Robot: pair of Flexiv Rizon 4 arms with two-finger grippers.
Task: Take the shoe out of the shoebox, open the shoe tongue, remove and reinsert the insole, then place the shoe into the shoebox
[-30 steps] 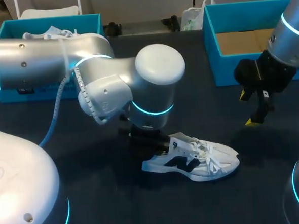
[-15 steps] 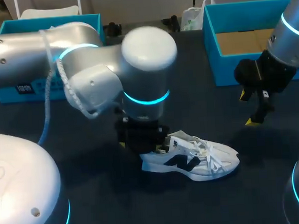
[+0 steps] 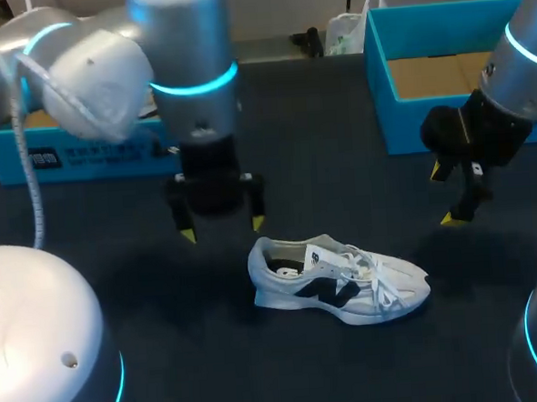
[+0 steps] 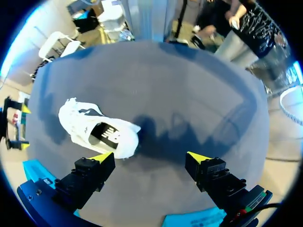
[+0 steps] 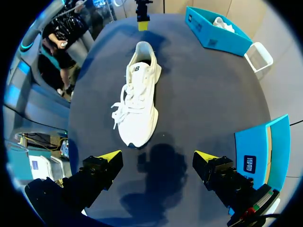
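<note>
Silver arms (image 3: 87,66) with glowing cyan rings (image 3: 193,78), a white coiled cable (image 3: 35,202), black hands (image 3: 223,228) tipped yellow.

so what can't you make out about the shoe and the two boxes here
- Inside of the shoe: the toe end is hidden under the upper.
- Inside of the left shoebox: covered by my left arm in the head view; the right wrist view shows something white there, too small to identify.
- Right end of the right shoebox: hidden behind my right arm.
</note>
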